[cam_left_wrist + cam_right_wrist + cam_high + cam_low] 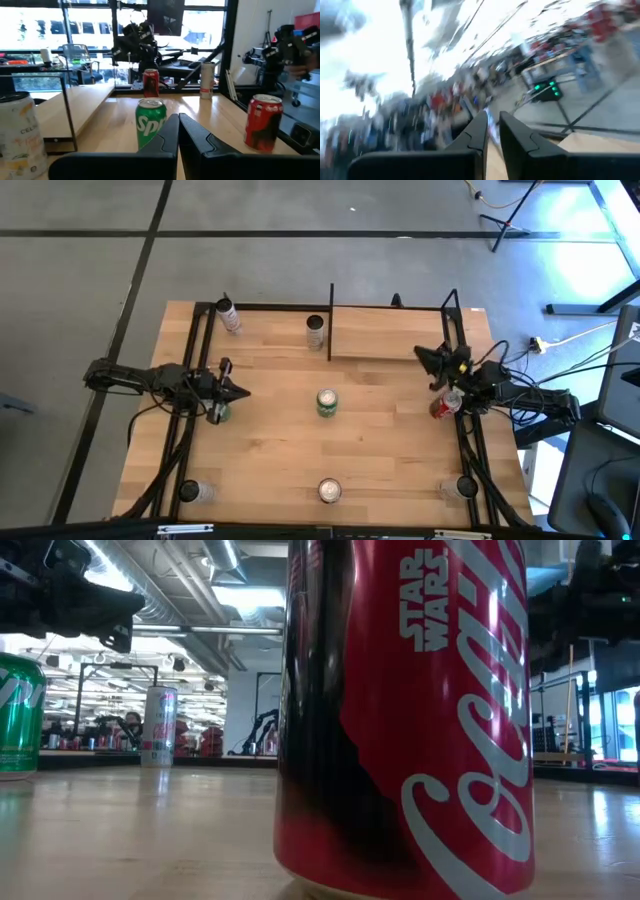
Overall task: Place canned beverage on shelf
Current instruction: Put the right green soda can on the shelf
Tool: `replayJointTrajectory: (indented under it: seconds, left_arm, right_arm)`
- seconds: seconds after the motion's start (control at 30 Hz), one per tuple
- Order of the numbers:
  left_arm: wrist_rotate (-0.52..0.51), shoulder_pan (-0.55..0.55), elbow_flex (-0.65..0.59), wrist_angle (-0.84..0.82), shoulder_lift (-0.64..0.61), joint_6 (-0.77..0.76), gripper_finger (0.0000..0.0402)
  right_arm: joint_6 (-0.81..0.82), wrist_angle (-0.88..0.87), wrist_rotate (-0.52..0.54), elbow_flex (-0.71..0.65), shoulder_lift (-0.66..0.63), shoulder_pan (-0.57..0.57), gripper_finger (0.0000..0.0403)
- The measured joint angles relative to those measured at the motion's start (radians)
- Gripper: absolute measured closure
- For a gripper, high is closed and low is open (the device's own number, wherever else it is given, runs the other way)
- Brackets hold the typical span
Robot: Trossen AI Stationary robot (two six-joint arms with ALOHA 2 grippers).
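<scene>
The left gripper (pixel 240 392) sits over the left side of the pale wooden bench (pixel 270 450), its two dark fingers (pixel 167 137) pressed together with nothing between them. The right gripper (pixel 424 357) hangs over the right side, near the end of the shelf; its fingers (pixel 477 132) stand almost together and hold nothing that can be seen. That wrist's picture is smeared, so little past the fingers can be made out.

Eight cans can be counted from above. A green Sprite can (pixel 327 403) stands at the bench's middle. A second green can (pixel 219 414) is half hidden under the left gripper. A red Coca-Cola can (pixel 443 406) stands partly under the right arm. A silver can (pixel 315 332) stands just left of the shelf. A pale can (pixel 228 314) stands at the far left corner. Along the near edge stand three more: one at the left (pixel 192 491), one in the middle (pixel 329 491) and one at the right (pixel 464 488), their colours hard to tell from above.

The one shelf, a low rack of thin black rods around a pale wooden board (pixel 390 332), stands at the far right of the bench with no can on it.

In the low view a red Star Wars Coca-Cola can (pixel 405 720) fills most of the picture, cut off at the top and hiding what lies behind.
</scene>
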Motion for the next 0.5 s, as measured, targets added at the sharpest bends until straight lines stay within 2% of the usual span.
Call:
replayJointTrajectory:
  seconds: [0.13,0.23,0.37,0.43,0.5]
  left_arm:
    - [-0.001,0.000,0.000,0.054,0.000,0.000,0.0401]
    - [-0.029,-0.001,0.000,0.166,0.000,-0.056,0.0401]
    - [-0.266,0.000,0.000,0.366,0.000,-0.265,0.0401]
    - [-0.361,0.000,0.000,0.441,0.000,-0.302,0.0401]
    - [-0.406,0.000,0.000,0.492,0.000,-0.287,0.0401]
  right_arm:
    - [0.176,0.018,0.121,0.000,0.001,0.000,0.0363]
    - [0.218,0.027,0.154,0.000,0.001,0.000,0.0363]
    - [0.219,0.026,0.168,0.000,0.001,0.000,0.0363]
    - [0.218,0.026,0.175,0.000,0.001,0.000,0.0363]
    - [0.218,0.026,0.184,0.000,0.001,0.000,0.0363]
